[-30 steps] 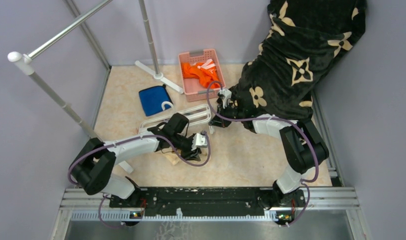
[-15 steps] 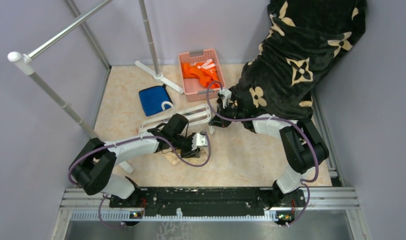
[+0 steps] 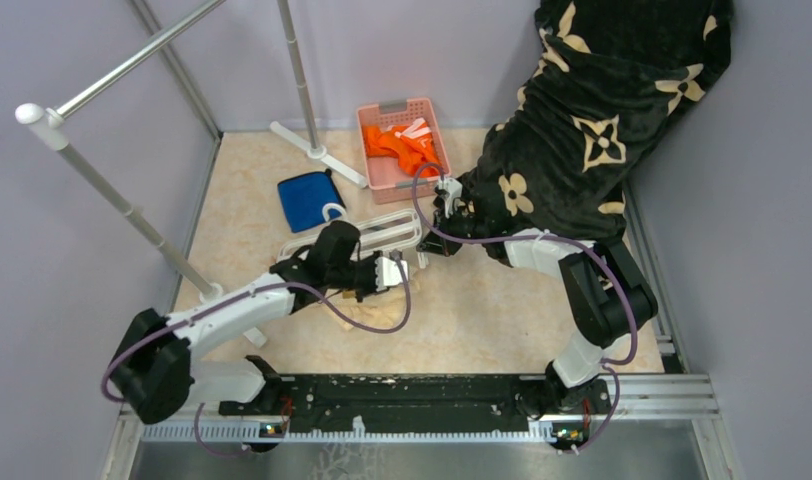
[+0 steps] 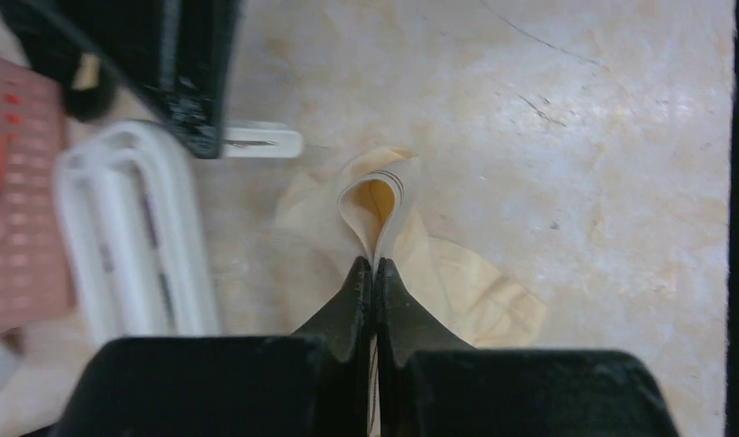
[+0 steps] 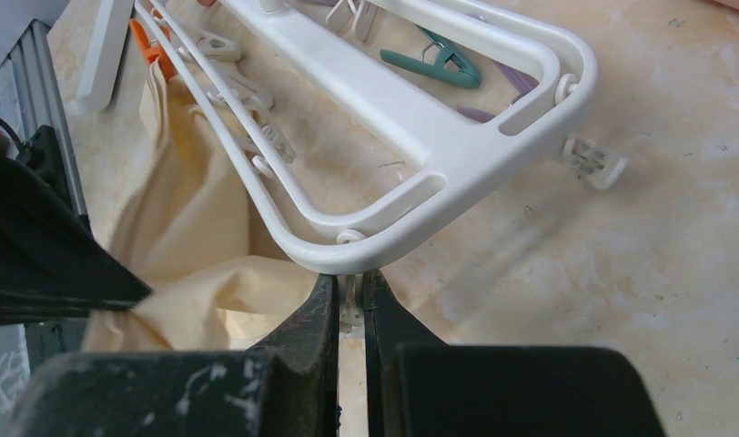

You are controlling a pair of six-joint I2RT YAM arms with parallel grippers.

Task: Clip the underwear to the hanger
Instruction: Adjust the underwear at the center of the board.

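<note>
The underwear lies crumpled on the tabletop, partly under the hanger. The left gripper has just snapped closed, pinching a raised fold of it; the right gripper pinches a clip hanging from the hanger's rim. Looks ready to lift toward the clips.

Peach underwear, white hanger, pink basket, blue cloth.
</note>
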